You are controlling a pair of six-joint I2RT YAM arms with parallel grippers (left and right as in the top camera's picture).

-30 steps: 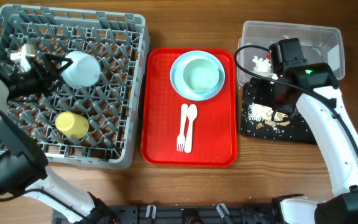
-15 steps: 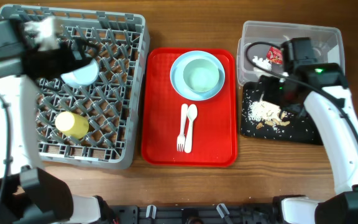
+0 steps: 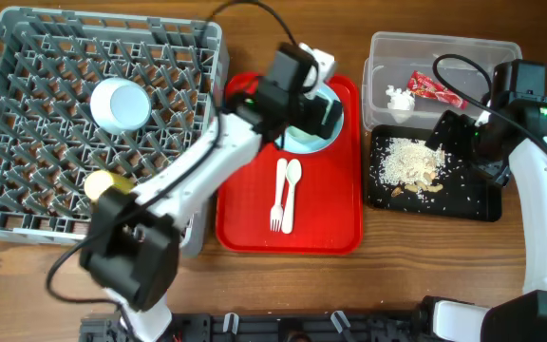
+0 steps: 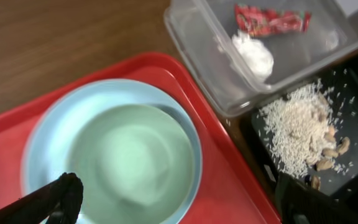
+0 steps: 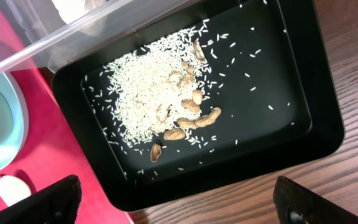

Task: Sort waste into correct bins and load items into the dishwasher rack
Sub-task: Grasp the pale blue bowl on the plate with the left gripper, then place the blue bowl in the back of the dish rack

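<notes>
The left gripper (image 4: 179, 196), jaws apart and empty, hangs directly over the pale green bowl (image 4: 132, 162) toward the table's far edge.

Setting: you are at a robot bench staged as a dish-clearing station. Whether the room around it is a lab or a kitchen, you cannot tell.
Bench: a wood-grain top (image 3: 387, 275) fills all three views.
Far-left corner: a grey canteen-style dishwasher rack (image 3: 27, 142) with lattice walls and upright pegs.
Middle: a red serving tray (image 3: 326, 218) carrying plastic cutlery (image 3: 284, 195).
Far-right corner: a clear tub (image 3: 444, 40) and, just nearer you, a black tray (image 3: 473, 195), both holding scraps.
Machinery: a left arm (image 3: 188, 176) and a right arm (image 3: 544, 218), white and black with trailing cables, reach over the top.
Near edge: a black mounting rail (image 3: 283, 328) runs along it.
</notes>
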